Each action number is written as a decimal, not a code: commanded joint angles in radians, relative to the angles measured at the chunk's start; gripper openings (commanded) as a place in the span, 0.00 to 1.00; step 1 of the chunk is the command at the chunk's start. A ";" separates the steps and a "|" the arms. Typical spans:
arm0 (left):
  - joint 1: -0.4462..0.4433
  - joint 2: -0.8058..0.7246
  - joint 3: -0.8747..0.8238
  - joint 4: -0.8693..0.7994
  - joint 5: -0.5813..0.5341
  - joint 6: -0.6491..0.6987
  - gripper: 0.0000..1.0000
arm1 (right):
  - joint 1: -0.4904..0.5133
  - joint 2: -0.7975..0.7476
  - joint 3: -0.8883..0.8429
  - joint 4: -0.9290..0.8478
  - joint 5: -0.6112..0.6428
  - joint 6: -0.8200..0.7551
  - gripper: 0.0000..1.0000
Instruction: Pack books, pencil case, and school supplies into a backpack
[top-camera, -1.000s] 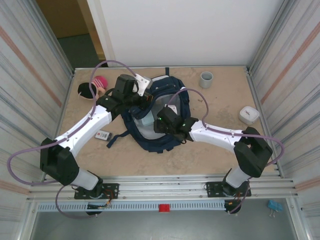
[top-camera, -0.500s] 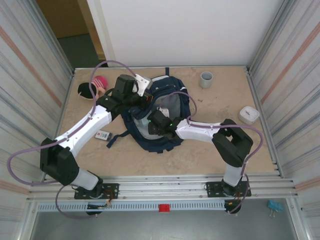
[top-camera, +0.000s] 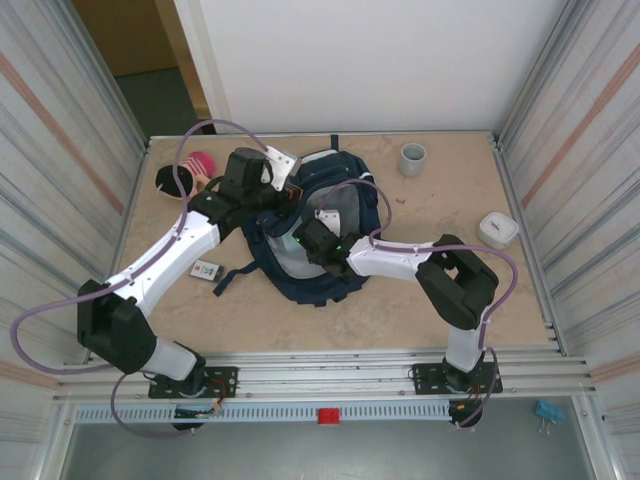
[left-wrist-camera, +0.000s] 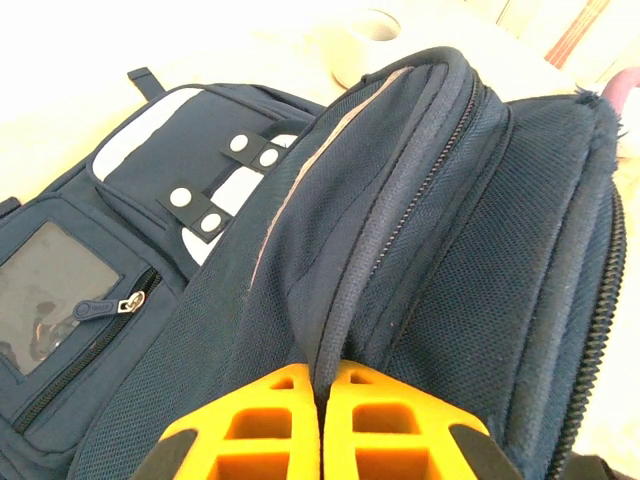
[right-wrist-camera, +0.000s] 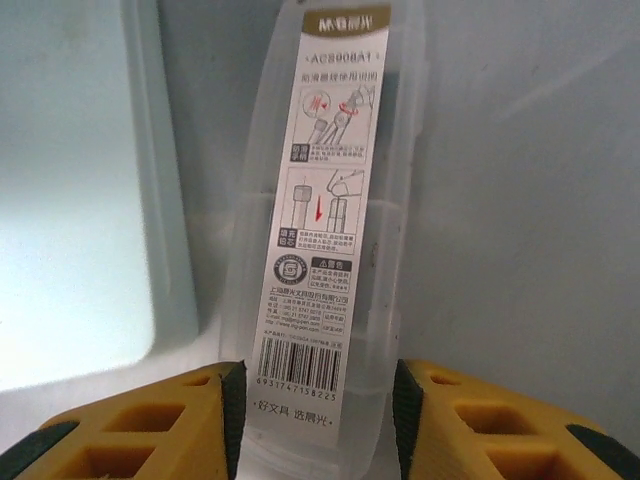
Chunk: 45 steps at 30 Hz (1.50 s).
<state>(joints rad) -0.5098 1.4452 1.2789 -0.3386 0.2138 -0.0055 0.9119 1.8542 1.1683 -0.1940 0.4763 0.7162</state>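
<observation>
Atop table (top-camera: 420, 300): one backpack (top-camera: 310, 290) | one cup (top-camera: 412, 158) | right gripper (right-wrist-camera: 318, 400) is part open over one packet (right-wrist-camera: 330, 200)

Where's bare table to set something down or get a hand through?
Widest free patch: the table between the grey cup, white box and backpack. Also free is the near strip between the backpack and the front rail. It is crowded on the left, with the pink-and-black item, left arm and small white piece.

One backpack (top-camera: 305, 290), one cup (top-camera: 412, 158), one white box (top-camera: 497, 229), one clear packet (right-wrist-camera: 325, 250).
</observation>
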 joint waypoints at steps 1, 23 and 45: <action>0.011 -0.077 0.005 0.076 0.015 -0.024 0.00 | -0.043 -0.048 -0.037 0.121 0.032 -0.090 0.44; 0.027 -0.065 -0.020 0.077 0.032 -0.045 0.00 | -0.062 -0.338 -0.371 0.513 -0.257 -0.013 0.56; -0.061 -0.095 -0.322 0.117 0.070 -0.063 0.73 | -0.336 -0.909 -0.455 0.082 -0.564 0.003 0.67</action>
<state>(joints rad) -0.5957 1.4220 0.9981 -0.2684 0.2554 -0.0231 0.5930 0.9565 0.6769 0.0097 -0.0032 0.6807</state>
